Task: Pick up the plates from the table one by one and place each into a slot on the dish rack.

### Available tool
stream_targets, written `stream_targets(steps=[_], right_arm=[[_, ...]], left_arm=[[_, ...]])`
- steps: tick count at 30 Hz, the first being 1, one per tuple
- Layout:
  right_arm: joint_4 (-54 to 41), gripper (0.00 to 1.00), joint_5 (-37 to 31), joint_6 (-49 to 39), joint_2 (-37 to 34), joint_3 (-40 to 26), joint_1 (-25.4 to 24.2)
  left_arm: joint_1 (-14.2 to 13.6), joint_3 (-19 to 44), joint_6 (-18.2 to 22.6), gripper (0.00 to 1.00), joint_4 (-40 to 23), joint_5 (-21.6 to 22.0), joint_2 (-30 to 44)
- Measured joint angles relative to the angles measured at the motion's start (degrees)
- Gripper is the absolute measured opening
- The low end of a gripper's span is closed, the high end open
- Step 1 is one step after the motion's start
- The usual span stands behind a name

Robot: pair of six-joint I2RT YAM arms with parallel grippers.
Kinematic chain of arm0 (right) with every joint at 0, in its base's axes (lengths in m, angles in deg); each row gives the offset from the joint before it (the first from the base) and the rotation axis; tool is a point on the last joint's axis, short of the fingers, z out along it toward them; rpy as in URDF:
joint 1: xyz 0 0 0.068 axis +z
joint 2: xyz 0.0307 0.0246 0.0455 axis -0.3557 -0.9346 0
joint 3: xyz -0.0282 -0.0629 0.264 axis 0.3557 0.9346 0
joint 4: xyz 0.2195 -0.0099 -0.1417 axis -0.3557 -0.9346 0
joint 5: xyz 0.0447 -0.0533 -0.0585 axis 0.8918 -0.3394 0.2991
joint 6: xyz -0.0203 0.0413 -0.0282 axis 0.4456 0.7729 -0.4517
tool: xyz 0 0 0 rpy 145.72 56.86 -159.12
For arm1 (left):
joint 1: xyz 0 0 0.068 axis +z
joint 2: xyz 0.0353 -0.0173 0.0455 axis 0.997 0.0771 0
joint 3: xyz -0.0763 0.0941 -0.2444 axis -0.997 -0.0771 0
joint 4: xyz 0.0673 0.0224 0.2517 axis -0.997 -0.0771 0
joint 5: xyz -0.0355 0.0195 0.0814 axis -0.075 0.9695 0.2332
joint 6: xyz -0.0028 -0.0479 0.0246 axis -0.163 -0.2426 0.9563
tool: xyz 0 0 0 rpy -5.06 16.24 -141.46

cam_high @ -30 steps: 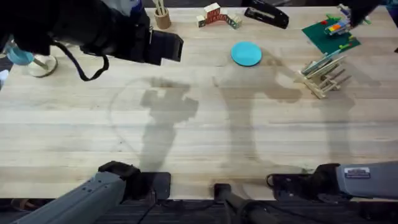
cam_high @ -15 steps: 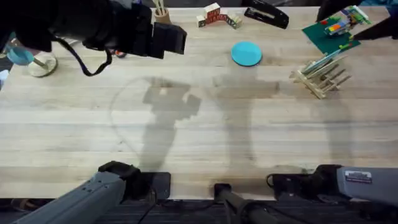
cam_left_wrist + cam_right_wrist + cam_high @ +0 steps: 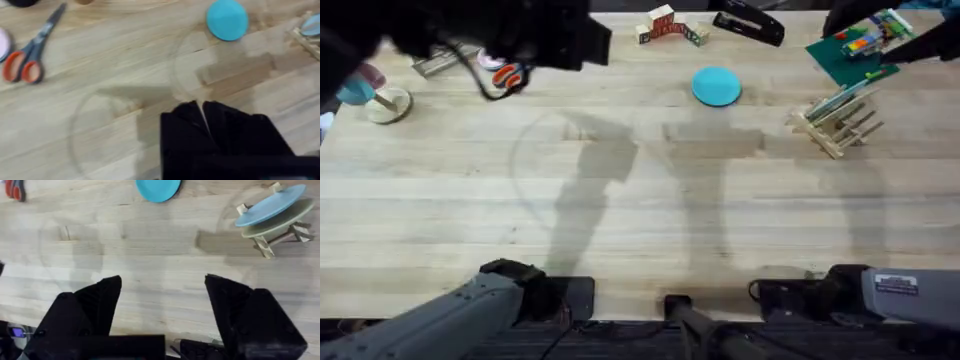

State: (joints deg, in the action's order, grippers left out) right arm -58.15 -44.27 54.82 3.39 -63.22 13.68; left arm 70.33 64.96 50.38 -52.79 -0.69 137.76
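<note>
Your dish rack [image 3: 280, 227] stands on the desk [image 3: 640, 200] toward its far right side, and it holds two plates leaning together in its slots: a light blue plate [image 3: 270, 205] on top of a cream plate [image 3: 277, 222] (edges touching, as far as the right wrist view shows). A separate turquoise round dish [image 3: 716, 86] lies flat on the desk, well apart from the rack. Your left gripper [image 3: 202, 112] hangs above bare wood with its fingers clenched together, grasping nothing. Your right gripper [image 3: 162, 295] has its fingers spread wide and released, also holding nothing. Scissors with orange handles [image 3: 30, 52] lie near the far left.
</note>
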Motion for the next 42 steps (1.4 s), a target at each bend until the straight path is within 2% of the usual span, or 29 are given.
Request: stream_targets(steps=[5, 12, 16, 25, 35, 42], right_arm=[[0.00, 0.996, 0.16, -0.16, 0.00, 0.00, 0.00], [0.01, 0.995, 0.17, -0.17, 0.00, 0.00, 0.00], [0.02, 0.996, 0.17, -0.17, 0.00, 0.00, 0.00], [0.02, 0.995, 0.15, -0.17, 0.00, 0.00, 0.00], [0.02, 0.995, 0.15, -0.17, 0.00, 0.00, 0.00], [0.04, 0.996, 0.15, -0.18, 0.00, 0.00, 0.00]], left_arm=[[0.00, 0.00, -1.81, 0.040, 6.16, -7.16, 5.05], [-0.20, 0.00, -9.14, 0.040, 18.40, -17.19, 10.68], [-1.51, 0.00, -13.23, 0.040, 24.43, -21.57, 14.93], [-5.39, 0.00, -21.07, 0.040, 37.03, -27.63, 27.65], [-5.55, 0.00, -27.86, 0.038, 51.46, -31.47, 40.04], [-5.55, 0.00, -30.68, 0.039, 55.01, -32.60, 45.60]])
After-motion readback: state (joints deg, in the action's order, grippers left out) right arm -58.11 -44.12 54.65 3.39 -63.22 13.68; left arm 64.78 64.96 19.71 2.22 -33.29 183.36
